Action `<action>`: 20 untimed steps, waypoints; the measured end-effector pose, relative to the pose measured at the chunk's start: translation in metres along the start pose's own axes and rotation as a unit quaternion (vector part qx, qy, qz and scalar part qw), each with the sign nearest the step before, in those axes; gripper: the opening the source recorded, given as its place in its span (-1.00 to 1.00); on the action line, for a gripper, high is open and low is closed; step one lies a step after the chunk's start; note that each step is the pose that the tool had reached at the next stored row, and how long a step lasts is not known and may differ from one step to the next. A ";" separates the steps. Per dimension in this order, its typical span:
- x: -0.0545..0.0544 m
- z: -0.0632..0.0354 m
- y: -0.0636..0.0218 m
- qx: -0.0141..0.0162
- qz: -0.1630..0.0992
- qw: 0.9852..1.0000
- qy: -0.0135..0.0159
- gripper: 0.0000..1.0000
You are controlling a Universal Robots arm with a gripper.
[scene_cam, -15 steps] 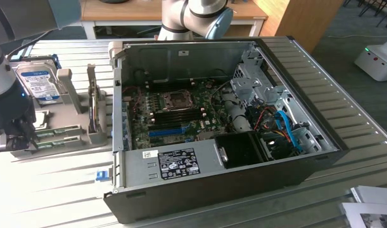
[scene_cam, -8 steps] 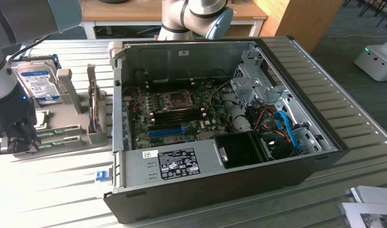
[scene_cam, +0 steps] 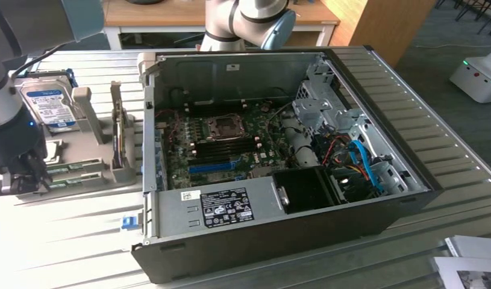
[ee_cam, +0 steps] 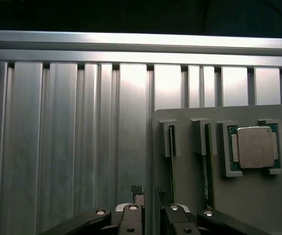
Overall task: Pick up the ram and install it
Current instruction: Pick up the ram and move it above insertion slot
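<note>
Two green ram sticks [scene_cam: 71,165] lie in the grey holder [scene_cam: 108,174] at the exterior view's left, beside the open PC case. My gripper [scene_cam: 24,178] hangs low at the holder's left end, close to them. In the wrist view the sticks stand edge-on in their slots, one [ee_cam: 171,159] just beside my gripper [ee_cam: 149,197] and the other [ee_cam: 207,164] a slot further. My fingertips [ee_cam: 137,191] stand a narrow gap apart with nothing between them, straddling the holder's edge [ee_cam: 155,147].
A square silver processor [ee_cam: 256,147] sits in the same holder. A hard drive [scene_cam: 48,105] stands in a rack behind. The open PC case [scene_cam: 269,144] shows the motherboard with a blue slot [scene_cam: 209,166]. The table is ribbed aluminium [ee_cam: 72,137].
</note>
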State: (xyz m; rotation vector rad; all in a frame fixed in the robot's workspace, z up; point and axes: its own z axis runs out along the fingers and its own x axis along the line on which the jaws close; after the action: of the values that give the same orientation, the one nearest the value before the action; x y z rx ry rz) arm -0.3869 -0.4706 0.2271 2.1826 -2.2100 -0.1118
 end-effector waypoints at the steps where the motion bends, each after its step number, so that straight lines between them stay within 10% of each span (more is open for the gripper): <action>1: 0.000 0.0001 -0.0001 0.000 0.000 1.000 0.000 -0.53; 20: -0.017 0.0096 -0.0024 0.000 0.000 1.000 0.000 -0.53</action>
State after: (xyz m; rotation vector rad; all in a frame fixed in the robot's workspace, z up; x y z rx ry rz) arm -0.3850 -0.4530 0.2178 2.1825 -2.2110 -0.1108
